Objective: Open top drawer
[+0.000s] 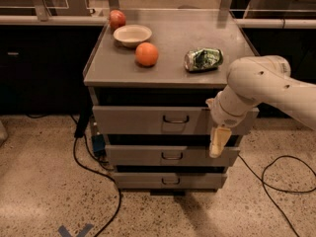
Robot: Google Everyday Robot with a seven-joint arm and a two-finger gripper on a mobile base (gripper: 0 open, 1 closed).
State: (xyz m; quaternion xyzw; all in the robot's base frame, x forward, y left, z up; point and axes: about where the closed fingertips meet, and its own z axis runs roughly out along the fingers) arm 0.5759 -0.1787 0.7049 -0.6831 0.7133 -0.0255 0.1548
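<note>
Grey sheet metal formed the top drawer [138,120], sitting directly under the cabinet top. In the one camera view we saw the gripper [218,142] hanging by the drawer's right end, apart from the dark wire handle [176,119]. Whether it was open or closed, we could not tell. We judged the drawer rigid and probably weighty, best pulled by that central handle.
</note>
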